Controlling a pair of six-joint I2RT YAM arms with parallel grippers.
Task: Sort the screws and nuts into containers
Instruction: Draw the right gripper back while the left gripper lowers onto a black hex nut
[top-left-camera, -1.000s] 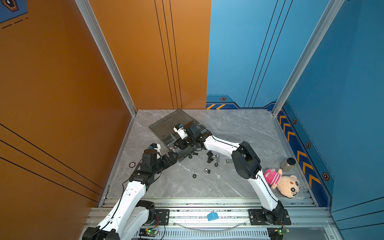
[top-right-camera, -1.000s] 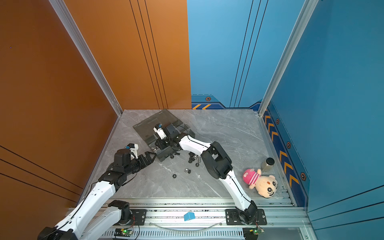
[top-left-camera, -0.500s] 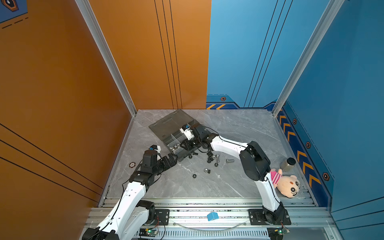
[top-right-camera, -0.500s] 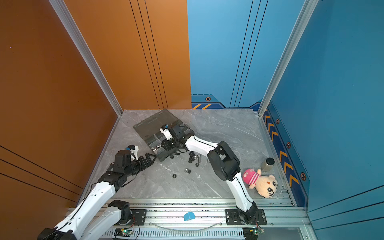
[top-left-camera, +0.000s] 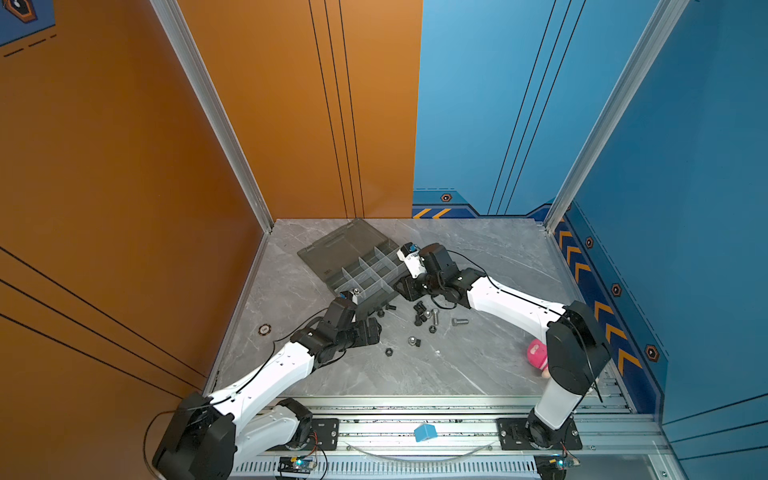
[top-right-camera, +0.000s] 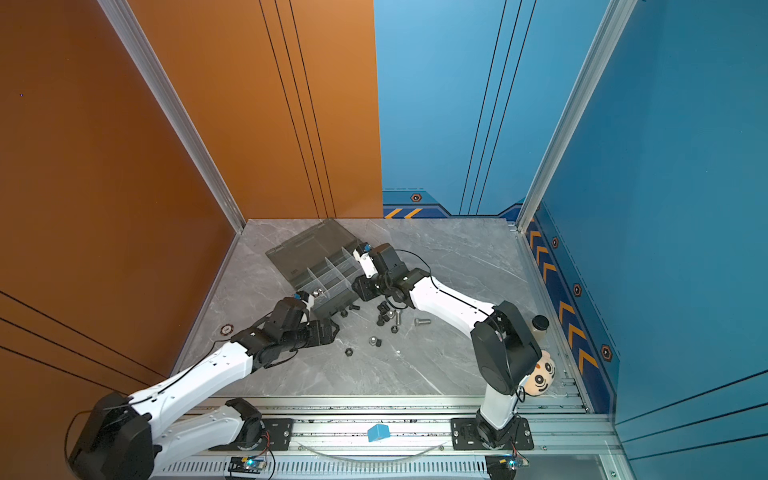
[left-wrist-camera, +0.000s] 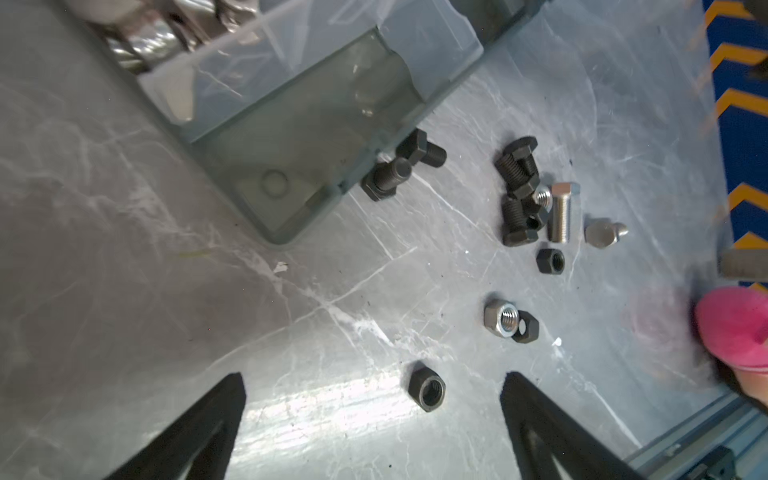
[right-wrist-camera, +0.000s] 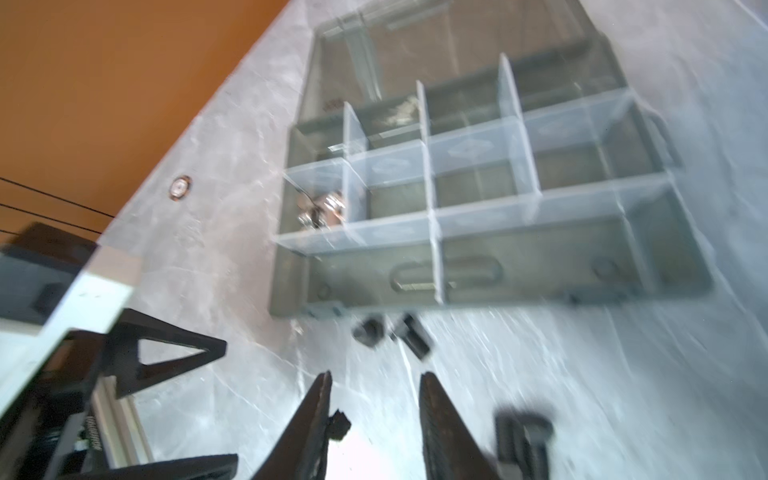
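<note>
My left fingers (left-wrist-camera: 203, 424) stand wide, a black nut (left-wrist-camera: 427, 392) just ahead on the bench (left-wrist-camera: 124, 291); right fingers (right-wrist-camera: 311, 426) narrow, nothing between. Screws (left-wrist-camera: 515, 170) lie loose beside the box (left-wrist-camera: 291, 145). The nut looks light, hard and slick: I'd pinch across its flats.

We see the right gripper (right-wrist-camera: 376, 376), its fingers (right-wrist-camera: 436, 419) slightly apart, grey marble worktop (right-wrist-camera: 216, 291) showing between them. Two blurred black bolts (right-wrist-camera: 368, 330) lie just beside the translucent smoky-grey plastic organizer box (right-wrist-camera: 519, 282); shiny silver pieces (right-wrist-camera: 320, 212) sit in one compartment.
</note>
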